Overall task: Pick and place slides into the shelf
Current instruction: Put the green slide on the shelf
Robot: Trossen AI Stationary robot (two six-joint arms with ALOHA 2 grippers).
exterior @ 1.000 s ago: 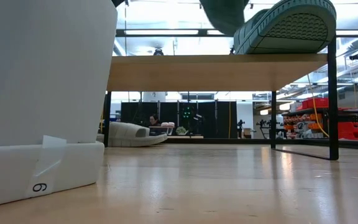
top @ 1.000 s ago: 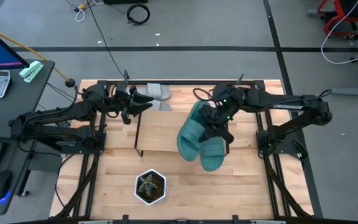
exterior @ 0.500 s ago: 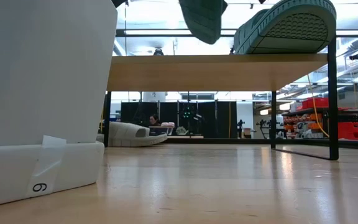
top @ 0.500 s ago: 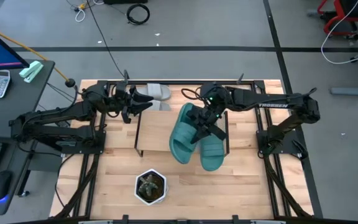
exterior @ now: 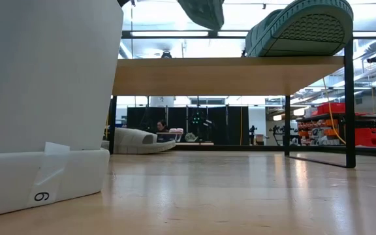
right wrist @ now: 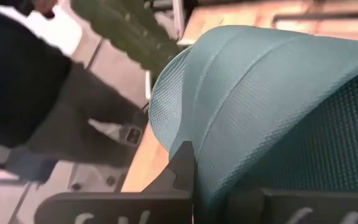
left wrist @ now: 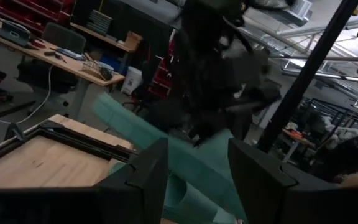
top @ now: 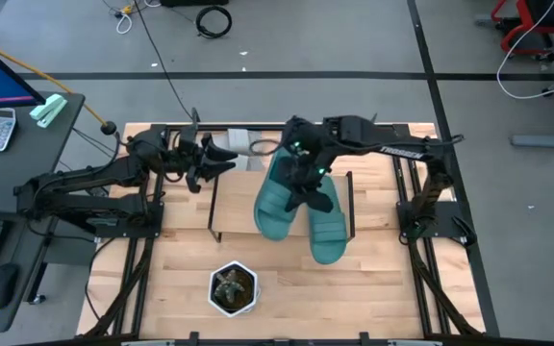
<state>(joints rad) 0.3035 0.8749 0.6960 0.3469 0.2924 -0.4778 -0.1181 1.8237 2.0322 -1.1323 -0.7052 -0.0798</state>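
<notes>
the right gripper [top: 306, 178] is over the low shelf with the light wood top and thin black legs [top: 239, 207]. its fingers are pinching a teal-green rubber slide sandal with a wide strap [top: 275, 204], and the right wrist view shows the dark fingers pressed on the teal rubber. the low view shows that slide hanging up in the air, above the shelf board and not touching it. the other teal-green slide [top: 327, 229] already lies on the shelf, just beside the held one.

two light grey rubber slides lie on the big table at the back, close to the left gripper [top: 214, 160]. the left gripper hangs near the back edge of the table, with its fingers spread and nothing between them. i think two grey slides show, side by side.

a small white pot with a spiky green plant [top: 232, 288] stands at the front of the table.

the step now looks like putting the second teal slide down. next the right arm should go lower, lay the slide flat beside its twin, then let go.
</notes>
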